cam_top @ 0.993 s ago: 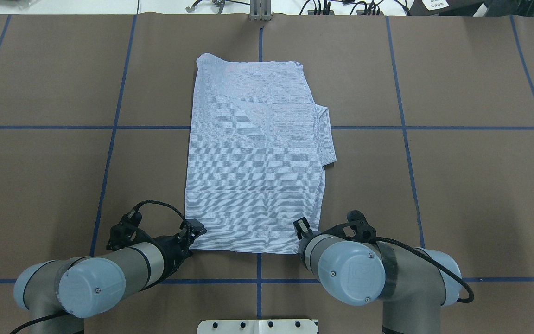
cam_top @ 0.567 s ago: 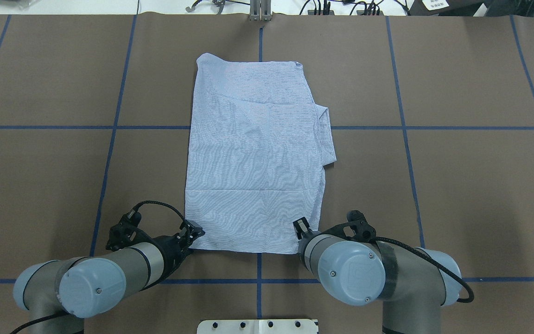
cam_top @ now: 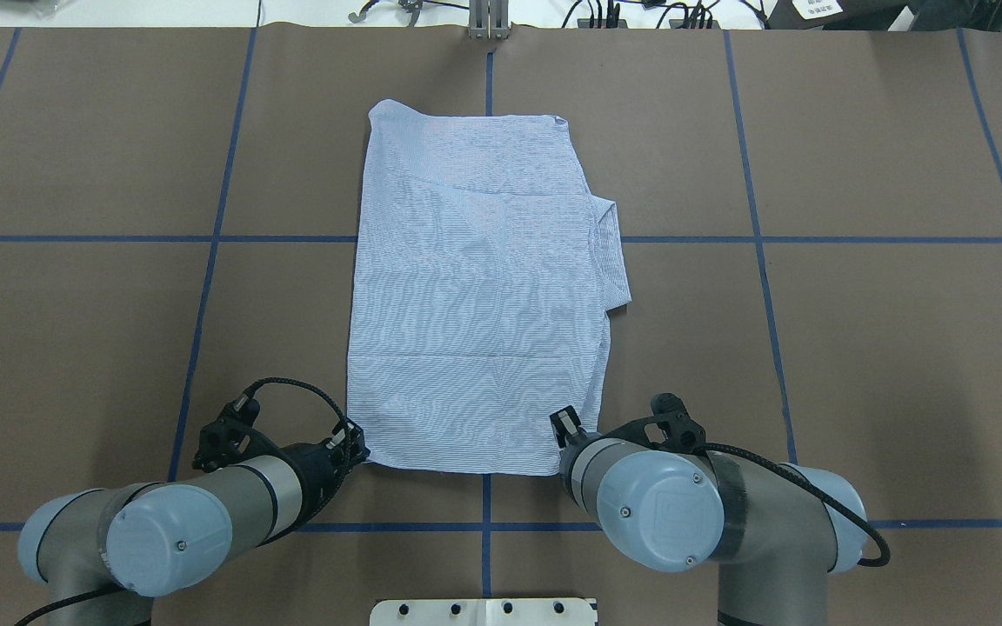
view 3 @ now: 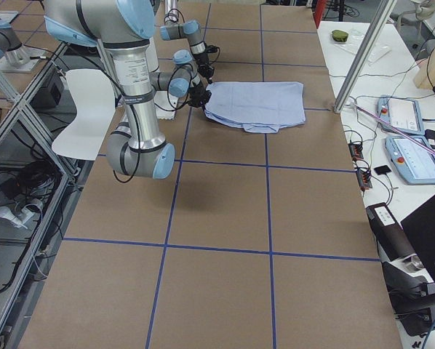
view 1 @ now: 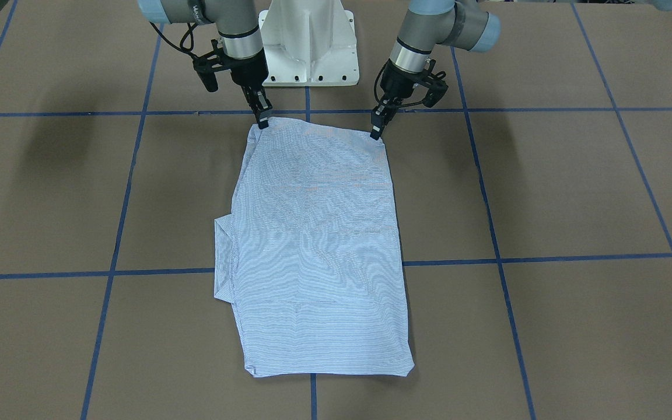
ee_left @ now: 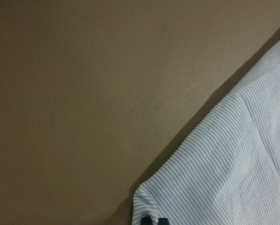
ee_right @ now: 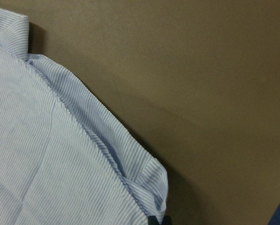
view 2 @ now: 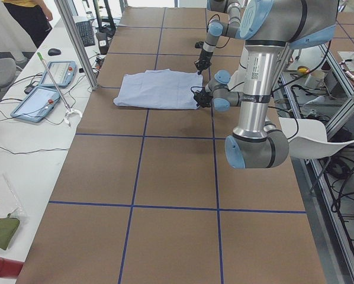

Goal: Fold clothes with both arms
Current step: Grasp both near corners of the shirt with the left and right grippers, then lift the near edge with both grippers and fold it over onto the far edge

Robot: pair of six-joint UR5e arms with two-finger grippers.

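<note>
- Closes the left gripper [cam_top: 353, 446] since a second ago; leaves the right gripper [cam_top: 564, 423] in place.
- Pinches the shirt [cam_top: 475, 304], flat on the table [cam_top: 858, 348], at both near hem corners, jaws clamped on cloth.
- Calls next for lifting both corners evenly toward the far edge.

shirt [cam_top: 475, 296] on table [cam_top: 858, 348] | left gripper [cam_top: 353, 449]: near-left corner | right gripper [cam_top: 564, 425]: near-right corner
</note>
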